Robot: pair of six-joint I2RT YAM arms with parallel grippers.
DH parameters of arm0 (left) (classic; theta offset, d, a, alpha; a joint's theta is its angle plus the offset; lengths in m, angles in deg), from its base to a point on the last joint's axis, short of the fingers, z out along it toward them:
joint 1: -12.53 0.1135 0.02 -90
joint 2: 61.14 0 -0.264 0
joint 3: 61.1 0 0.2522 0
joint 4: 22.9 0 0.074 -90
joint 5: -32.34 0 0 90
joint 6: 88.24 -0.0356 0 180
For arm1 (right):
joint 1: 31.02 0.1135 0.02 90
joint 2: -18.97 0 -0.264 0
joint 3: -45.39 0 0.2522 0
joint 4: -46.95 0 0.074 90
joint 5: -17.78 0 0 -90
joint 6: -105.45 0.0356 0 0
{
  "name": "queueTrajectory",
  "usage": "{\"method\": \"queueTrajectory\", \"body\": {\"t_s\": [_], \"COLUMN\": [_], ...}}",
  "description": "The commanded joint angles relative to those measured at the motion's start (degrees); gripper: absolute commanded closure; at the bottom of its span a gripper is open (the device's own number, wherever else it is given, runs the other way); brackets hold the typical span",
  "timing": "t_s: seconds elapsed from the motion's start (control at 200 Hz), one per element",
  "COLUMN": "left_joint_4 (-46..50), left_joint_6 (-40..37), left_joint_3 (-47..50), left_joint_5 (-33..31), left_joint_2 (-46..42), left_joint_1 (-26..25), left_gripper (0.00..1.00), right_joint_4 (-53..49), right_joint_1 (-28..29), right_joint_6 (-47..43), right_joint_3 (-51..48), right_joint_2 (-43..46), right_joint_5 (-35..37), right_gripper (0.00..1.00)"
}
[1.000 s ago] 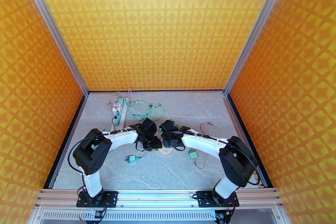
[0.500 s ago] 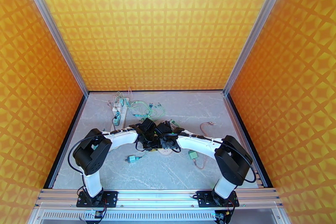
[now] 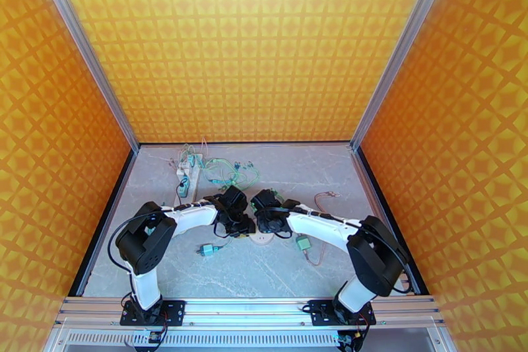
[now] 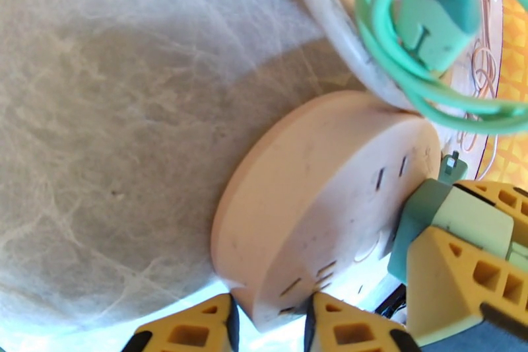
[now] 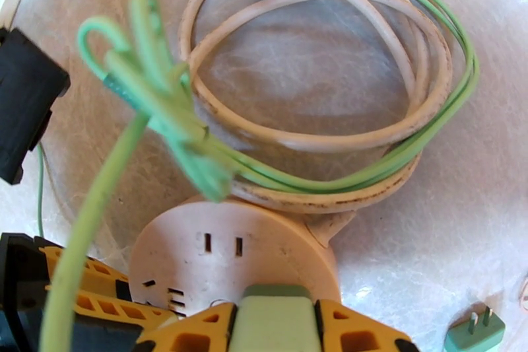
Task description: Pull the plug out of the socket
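Top external view puts the round socket (image 3: pixel 264 239) at the middle of the table (image 3: pixel 251 277), with both arms bent in over it. Your left tool (image 4: pixel 267 327) is clenched on the socket's left rim, one yellow finger on each side of the edge. Your right tool (image 5: pixel 274 323) is grasping the green plug (image 5: pixel 274 310), which sits against the socket's face close to its edge, its prongs hidden. A white cable (image 5: pixel 369 135) and a green cable (image 5: pixel 422 142) coil together just beyond the socket's far side. A loose plug (image 5: pixel 474 330) lies on the table to the right
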Motion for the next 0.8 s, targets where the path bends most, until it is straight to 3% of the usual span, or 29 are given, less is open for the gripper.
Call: {"method": "queueTrajectory", "body": {"t_s": [0.0, 0.28, 0.59, 0.795], "left_joint_4": [6.2, 6.6, 6.8, 6.9], "left_joint_6": [-1.4, -1.6, -1.8, -1.9], "left_joint_3": [3.3, 3.3, 4.1, 4.0], "left_joint_5": [-7.6, -7.6, -7.6, -7.5], "left_joint_2": [7.5, 7.8, 7.4, 7.4], "left_joint_1": [-2.4, -2.4, -2.4, -2.4], "left_gripper": [0.7, 0.71, 0.71, 0.71], "right_joint_4": [2.0, 3.6, 10.0, 9.8], "right_joint_1": [6.2, 7.8, -1.8, -2.7], "right_joint_6": [-1.2, 0.3, 2.5, 1.9], "right_joint_3": [6.5, 5.3, -2.4, -1.8], "right_joint_2": [-2.1, -2.6, 6.2, 6.2], "right_joint_5": [-3.5, -3.3, -11.6, -13.1], "right_gripper": [0.74, 0.74, 0.74, 0.74]}}
